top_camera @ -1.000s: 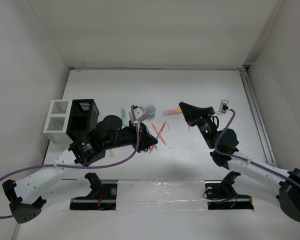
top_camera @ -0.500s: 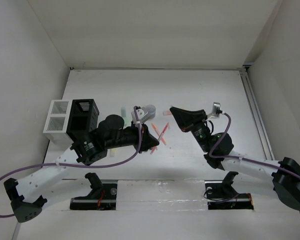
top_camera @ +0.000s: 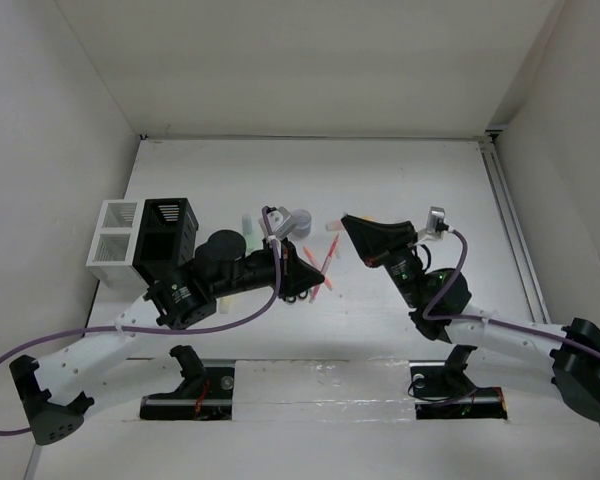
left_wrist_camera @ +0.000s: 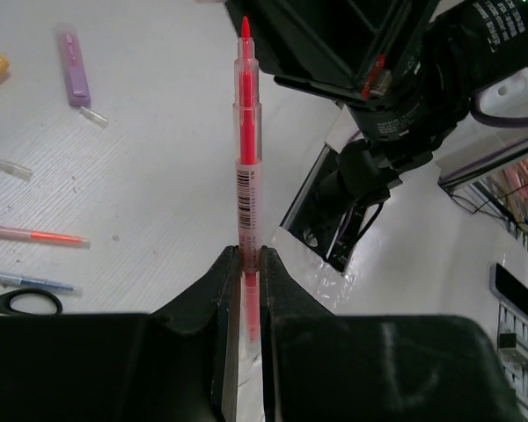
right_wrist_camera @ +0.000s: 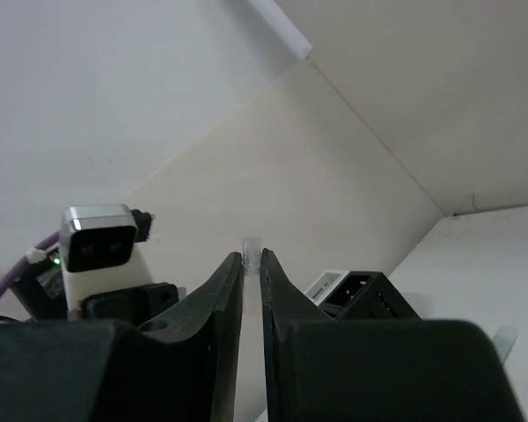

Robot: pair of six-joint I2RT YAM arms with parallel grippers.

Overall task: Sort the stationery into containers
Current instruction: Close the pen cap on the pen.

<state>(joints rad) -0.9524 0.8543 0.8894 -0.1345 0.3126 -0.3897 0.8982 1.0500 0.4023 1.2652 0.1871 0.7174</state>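
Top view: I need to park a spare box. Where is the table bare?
Bare: the far strip below the back wall, and the right side between right gripper and side rail. Crowded: the middle, where stationery lies by the left gripper, and left, by the organisers.

White table (top_camera: 400, 180) bears white organiser (top_camera: 112, 236), black organiser (top_camera: 166, 238), pens (left_wrist_camera: 31, 235), purple highlighter (left_wrist_camera: 73, 75), scissors (left_wrist_camera: 22, 302).

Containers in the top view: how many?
2: a white slatted two-compartment organiser box at the left edge of the table, and a black slatted organiser box beside it, on its right.
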